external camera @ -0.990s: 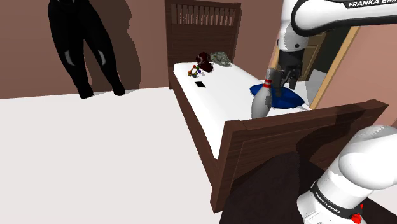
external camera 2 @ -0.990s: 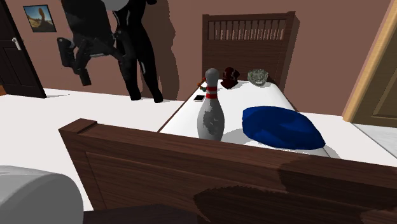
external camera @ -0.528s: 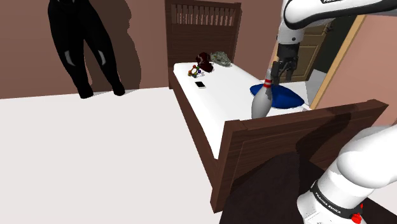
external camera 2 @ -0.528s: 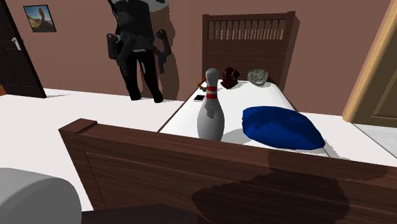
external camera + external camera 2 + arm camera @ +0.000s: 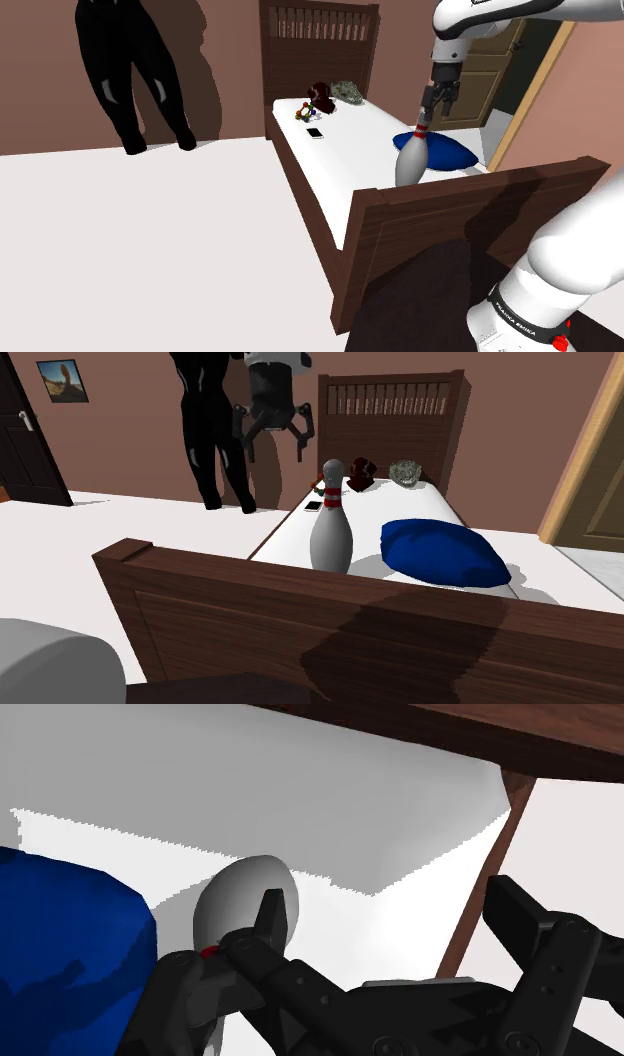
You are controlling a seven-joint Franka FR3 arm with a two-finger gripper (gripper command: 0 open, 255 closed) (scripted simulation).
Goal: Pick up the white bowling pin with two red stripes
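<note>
Shoulder view: one bowling pin (image 5: 408, 165) upright beside one blue cushion (image 5: 451, 153), jaws apart.

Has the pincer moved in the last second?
Yes. In the shoulder view the pincer rose from beside the neck of the bowling pin to above it.

in the wrist view the gripper (image 5: 385, 904) covers the neck and head of the bowling pin (image 5: 245, 894), and the picture's edge cuts off the blue cushion (image 5: 60, 954). in the second exterior view the footboard (image 5: 300, 602) hides the pin's base. we cannot name the small things (image 5: 318, 103) by the headboard (image 5: 320, 40): too small.
</note>
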